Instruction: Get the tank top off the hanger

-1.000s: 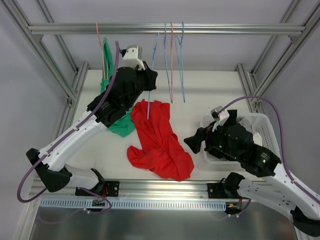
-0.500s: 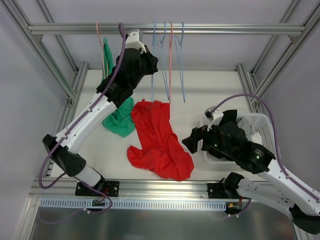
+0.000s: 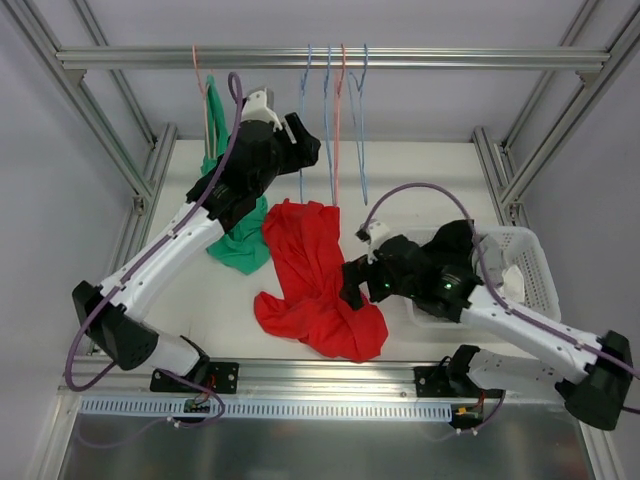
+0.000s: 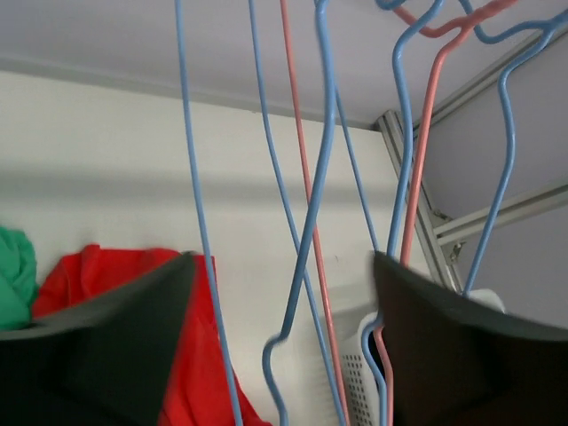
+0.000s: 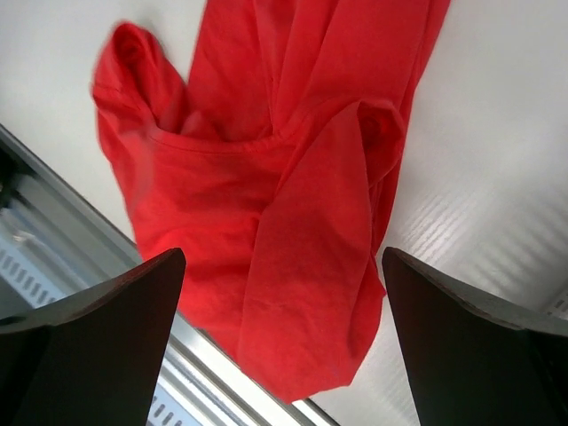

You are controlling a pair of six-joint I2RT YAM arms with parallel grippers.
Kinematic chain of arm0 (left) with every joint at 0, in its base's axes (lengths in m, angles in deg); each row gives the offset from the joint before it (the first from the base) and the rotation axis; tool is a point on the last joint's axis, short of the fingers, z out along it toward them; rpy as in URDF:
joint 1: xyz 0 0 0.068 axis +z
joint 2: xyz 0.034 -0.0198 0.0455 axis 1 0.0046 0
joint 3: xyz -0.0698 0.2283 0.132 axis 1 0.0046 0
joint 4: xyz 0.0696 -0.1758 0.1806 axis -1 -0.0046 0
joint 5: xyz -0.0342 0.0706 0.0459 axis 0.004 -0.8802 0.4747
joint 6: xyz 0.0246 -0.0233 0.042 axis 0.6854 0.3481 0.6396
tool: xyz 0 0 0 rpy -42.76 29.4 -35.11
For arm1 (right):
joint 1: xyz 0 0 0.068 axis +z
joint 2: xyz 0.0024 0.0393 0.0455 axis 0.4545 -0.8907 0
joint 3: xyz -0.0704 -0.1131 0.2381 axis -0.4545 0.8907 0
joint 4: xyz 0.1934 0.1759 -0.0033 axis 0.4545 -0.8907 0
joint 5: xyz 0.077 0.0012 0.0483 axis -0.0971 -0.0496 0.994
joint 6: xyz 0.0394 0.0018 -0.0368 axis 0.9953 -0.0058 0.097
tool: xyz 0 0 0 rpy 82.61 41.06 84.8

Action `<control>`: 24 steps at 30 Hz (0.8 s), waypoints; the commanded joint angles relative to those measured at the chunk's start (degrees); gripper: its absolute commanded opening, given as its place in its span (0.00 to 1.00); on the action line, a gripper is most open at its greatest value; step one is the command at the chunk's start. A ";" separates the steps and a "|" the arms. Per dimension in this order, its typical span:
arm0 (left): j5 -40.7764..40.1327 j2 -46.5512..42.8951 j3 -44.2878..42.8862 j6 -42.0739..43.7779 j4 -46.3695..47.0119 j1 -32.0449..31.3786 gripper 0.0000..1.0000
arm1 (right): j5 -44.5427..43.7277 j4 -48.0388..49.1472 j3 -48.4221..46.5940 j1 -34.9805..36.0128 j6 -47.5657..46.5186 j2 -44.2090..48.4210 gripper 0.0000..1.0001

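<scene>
The red tank top (image 3: 310, 270) lies crumpled on the white table, off any hanger. It also shows in the left wrist view (image 4: 98, 264) and fills the right wrist view (image 5: 284, 177). My left gripper (image 3: 298, 140) is raised near the top rail, open (image 4: 282, 262), with a blue wire hanger (image 4: 311, 222) hanging loose between its fingers. That blue hanger (image 3: 303, 120) hangs from the rail. My right gripper (image 3: 350, 285) hovers open (image 5: 284, 257) just above the tank top's lower right part, with nothing held.
A green garment (image 3: 235, 245) hangs from a pink hanger (image 3: 200, 90) at the left. More blue and pink hangers (image 3: 340, 120) hang on the rail (image 3: 450, 58). A white basket (image 3: 520, 250) stands at the right. Frame posts flank the table.
My left gripper hung the blue hanger on the rail and then opened, letting it go. My right arm swung left from the basket to over the red tank top.
</scene>
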 commanded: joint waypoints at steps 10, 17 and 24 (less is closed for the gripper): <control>-5.52 -40.33 24.63 5.31 -9.00 0.32 0.99 | -1.31 8.53 -9.92 2.84 -15.43 -30.88 1.00; -8.25 -52.91 24.91 10.67 -24.73 0.32 0.99 | -4.73 7.99 -11.60 4.77 -10.52 -44.34 1.00; -2.90 -62.57 30.43 18.05 -29.33 0.32 0.99 | -8.87 22.40 0.08 5.57 -5.06 -36.50 0.04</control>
